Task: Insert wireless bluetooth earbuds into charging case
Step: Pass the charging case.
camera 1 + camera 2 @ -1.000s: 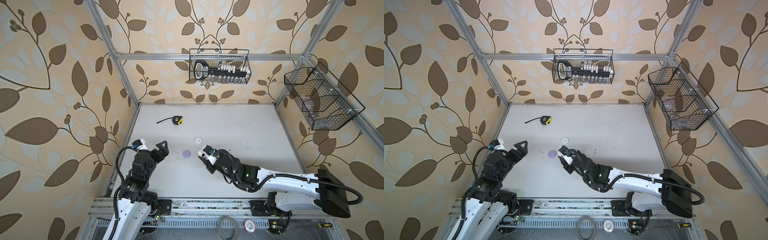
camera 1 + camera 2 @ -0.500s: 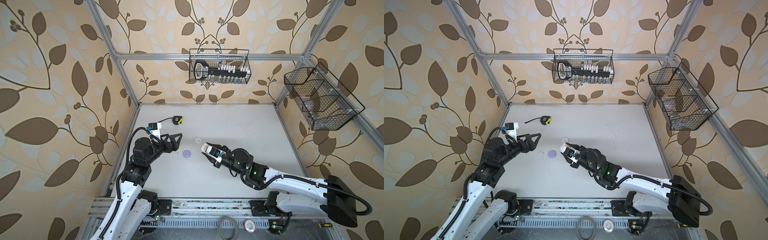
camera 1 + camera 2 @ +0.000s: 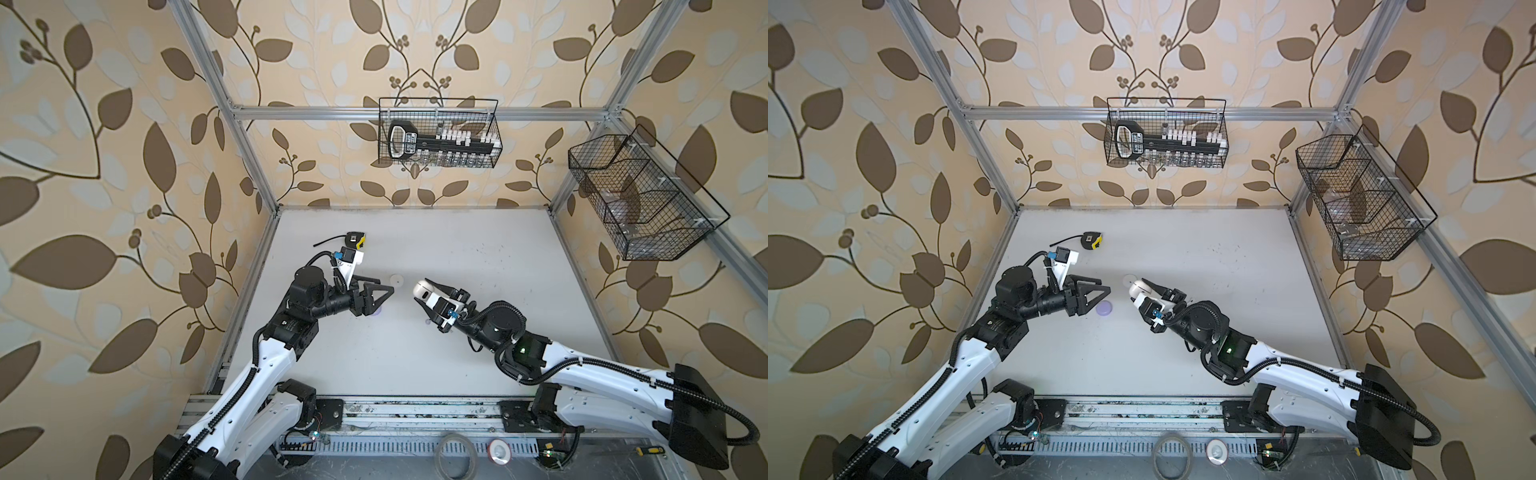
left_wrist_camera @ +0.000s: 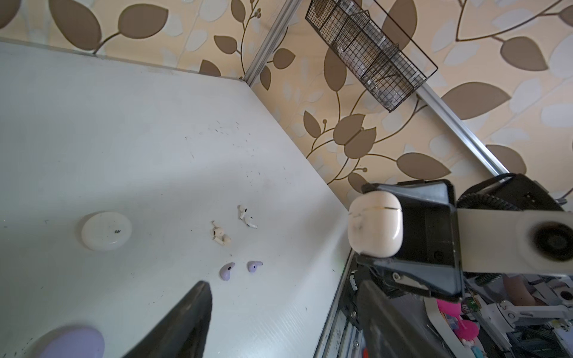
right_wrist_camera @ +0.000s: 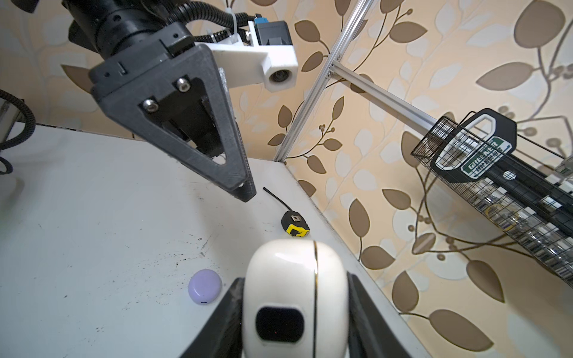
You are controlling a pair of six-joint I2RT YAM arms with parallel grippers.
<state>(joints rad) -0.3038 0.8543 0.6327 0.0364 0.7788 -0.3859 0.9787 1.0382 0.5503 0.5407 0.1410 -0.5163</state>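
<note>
Reaching in from the 7 o'clock corner of the pale grey bench [image 3: 478,257], the white-and-black left arm bends at the elbow and levels its wrist toward 3 o'clock. The left fingers [image 3: 1103,284], matte black triangular printed plastic, stand well apart with nothing between them. The right arm stretches low from 4 o'clock, forearm nearly flat, wrist aimed at about 10 o'clock. The right fingers [image 3: 440,286] are clamped on the glossy cream rounded charging case [image 5: 294,279], which is held off the bench and faces the left fingers across a small gap. A thin gold seam rings its smooth shell, and a dark oval patch faces the right wrist camera. The case's long axis runs out between the fingers, roughly 10 to 4 o'clock, with the lid side toward 12.

The earbuds [image 4: 255,266] lie loose on the bench at about 5 o'clock of a flat round cream case [image 3: 397,279]. There is a white stemmed pair [image 4: 246,216] huddled together, a cream stemmed pair [image 4: 220,234] likewise, and a lilac bean-shaped pair [image 4: 228,271] lying just apart. All lie flat on their sides. In both top views they are too small to make out, so I cannot tell which way the stems point. A round lilac puck-like case [image 3: 1104,308] sits on the bench just at 6 o'clock of the left fingertips. A black-and-yellow tape measure [image 3: 355,240] rests toward 11 o'clock
</note>
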